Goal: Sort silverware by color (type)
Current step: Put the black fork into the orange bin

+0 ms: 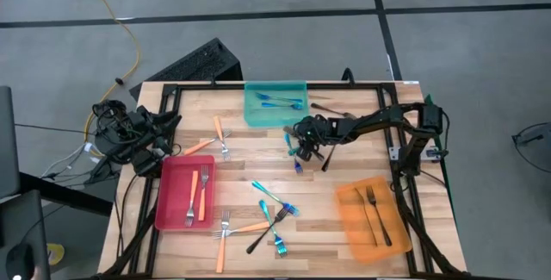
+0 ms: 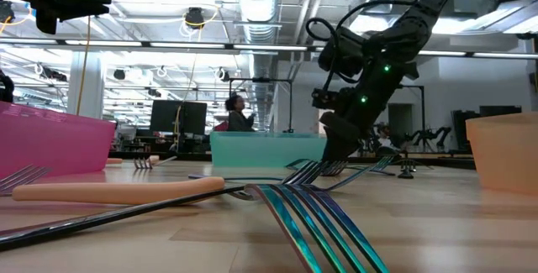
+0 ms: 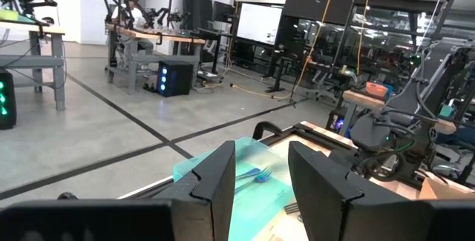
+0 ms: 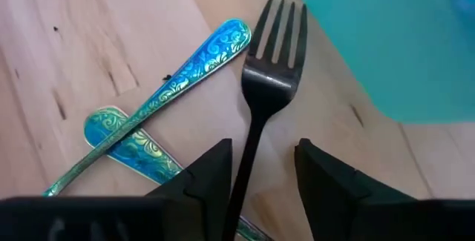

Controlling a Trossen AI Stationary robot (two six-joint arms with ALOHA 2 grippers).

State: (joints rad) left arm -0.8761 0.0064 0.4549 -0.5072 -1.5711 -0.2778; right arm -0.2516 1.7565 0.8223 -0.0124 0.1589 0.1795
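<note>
Seen from above, the right tool (image 1: 303,140) hangs low over the wooden desk (image 1: 344,164), just in front of the teal tray (image 1: 275,103), which holds two blue forks (image 1: 280,101). Under the tool lie more blue forks (image 1: 293,146) and a dark fork (image 1: 331,154). The red tray (image 1: 184,192), well left of the teal tray, carries two orange-handled forks (image 1: 197,194). The orange tray (image 1: 373,218), off to the teal tray's right and nearer the front edge, has two dark forks (image 1: 376,213). A loose mixed pile of forks (image 1: 263,218) lies between the red and orange trays, and two more orange-handled forks (image 1: 215,140) sit left of the teal tray. The left tool (image 1: 164,146) waits at the desk's left edge beside the red tray.

From desk height, the right arm comes down in front of the teal tray (image 2: 269,149) to fork tines on the wood; behind it is a lab hall with ceiling ducts, and a person stands at a bench.

The left wrist camera shows its two fingers (image 3: 219,182) parted with nothing between them, the teal tray (image 3: 245,174) beyond, and a grey taped floor.

The right wrist camera shows the right tool (image 4: 261,170) partly open, its fingers (image 4: 200,178) astride the dark fork's handle (image 4: 261,111) without clearly pressing it. The fork lies on the wood beside two blue patterned handles (image 4: 171,93), near the teal tray's edge (image 4: 386,41).
</note>
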